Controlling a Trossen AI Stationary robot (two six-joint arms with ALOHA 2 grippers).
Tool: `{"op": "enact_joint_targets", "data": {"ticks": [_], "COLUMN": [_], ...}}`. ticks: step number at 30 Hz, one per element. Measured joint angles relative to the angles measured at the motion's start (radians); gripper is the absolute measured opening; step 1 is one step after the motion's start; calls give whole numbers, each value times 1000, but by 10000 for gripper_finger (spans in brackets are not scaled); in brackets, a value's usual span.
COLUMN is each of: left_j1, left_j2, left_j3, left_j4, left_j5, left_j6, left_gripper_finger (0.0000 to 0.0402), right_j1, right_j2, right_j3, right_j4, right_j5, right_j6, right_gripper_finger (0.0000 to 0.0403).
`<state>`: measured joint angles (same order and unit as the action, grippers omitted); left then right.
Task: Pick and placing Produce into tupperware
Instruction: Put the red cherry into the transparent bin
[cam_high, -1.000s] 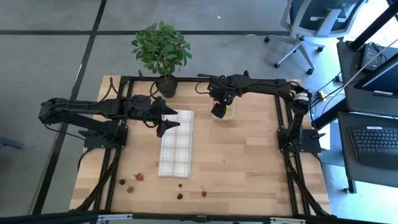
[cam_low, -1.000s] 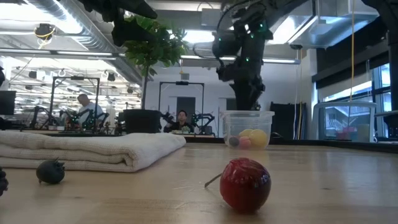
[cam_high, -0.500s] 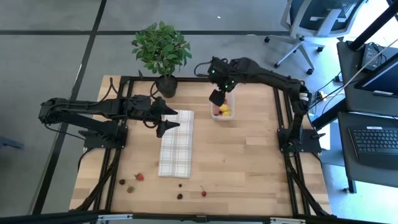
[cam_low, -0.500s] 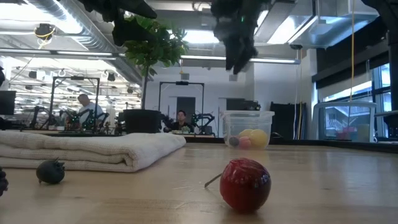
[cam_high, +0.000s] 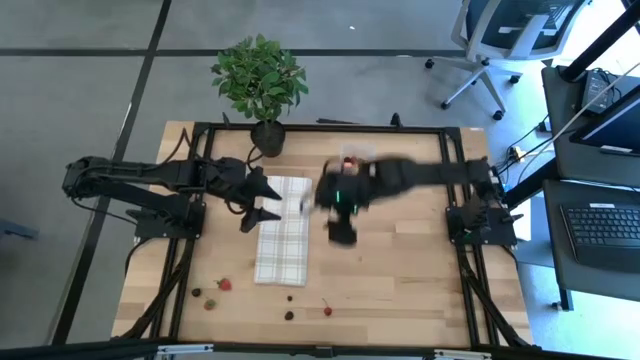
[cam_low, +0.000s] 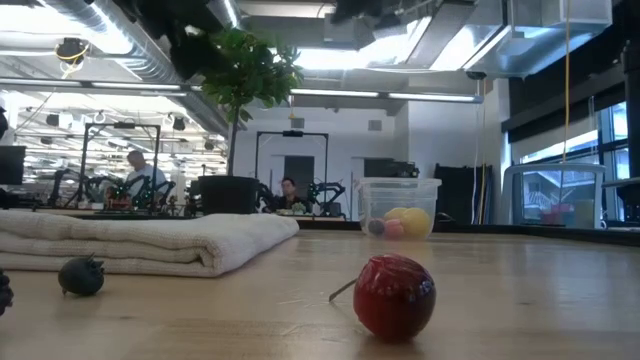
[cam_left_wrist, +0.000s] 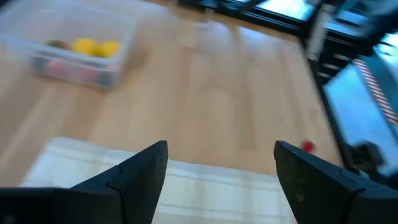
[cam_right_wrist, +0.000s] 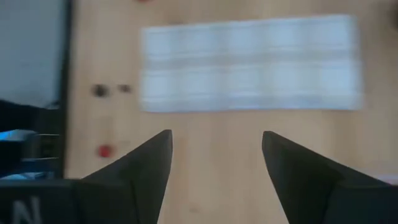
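Note:
The clear tupperware (cam_low: 398, 207) stands at the table's far side with yellow and pink produce (cam_low: 405, 222) inside; the left wrist view shows it too (cam_left_wrist: 78, 53). Loose produce lies near the front edge: a red piece (cam_high: 224, 284), dark ones (cam_high: 289, 315) and a red cherry (cam_high: 327, 310), which is close up in the low view (cam_low: 395, 293). My right gripper (cam_high: 342, 232) (cam_right_wrist: 216, 135) hangs open and blurred above the table's middle, right of the checked cloth. My left gripper (cam_high: 268, 202) (cam_left_wrist: 221, 149) stands open over the cloth's far left corner. Both hold nothing.
A long checked cloth (cam_high: 284, 230) lies folded at the table's middle left. A potted plant (cam_high: 260, 80) stands at the far edge. Bare wood stretches right of the cloth and in front of the tupperware. People sit in the room beyond (cam_low: 135, 175).
My right gripper has risen from just over the tupperware and swung fast toward the near edge, ending above the table's middle beside the cloth. The tupperware and its contents have stayed put. My left gripper has turned a little at the wrist without leaving its place.

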<state>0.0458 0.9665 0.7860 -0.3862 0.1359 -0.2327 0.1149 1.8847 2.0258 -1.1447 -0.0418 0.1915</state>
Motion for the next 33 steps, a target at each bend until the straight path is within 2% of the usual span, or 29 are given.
{"op": "enact_joint_targets", "data": {"ticks": [3,8,11,15,18,21,24,28,33], "left_j1": [-16,-53,-77,-106,-123,-141,-161,-198,-245], "left_j2": [0,0,0,0,0,0,0,0,0], "left_j3": [0,0,0,0,0,0,0,0,0], "left_j4": [0,4,33,92,102,104,103,103,103], "left_j5": [47,51,51,52,50,50,50,49,11], "left_j6": [7,8,24,44,44,37,26,25,24], "left_gripper_finger": [284,284,284,284,284,284,284,284,284], "right_j1": [110,239,280,305,333,372,413,451,460], "right_j2": [0,0,0,-2,-3,-5,-5,-5,-5], "right_j3": [-85,-264,-366,-444,-471,-504,-553,-658,-794], "right_j4": [128,388,540,708,773,795,806,905,1093], "right_j5": [30,103,92,33,-15,-16,60,209,231], "right_j6": [77,186,227,198,169,120,93,91,172], "right_gripper_finger": [248,237,228,214,206,201,198,198,198]}}
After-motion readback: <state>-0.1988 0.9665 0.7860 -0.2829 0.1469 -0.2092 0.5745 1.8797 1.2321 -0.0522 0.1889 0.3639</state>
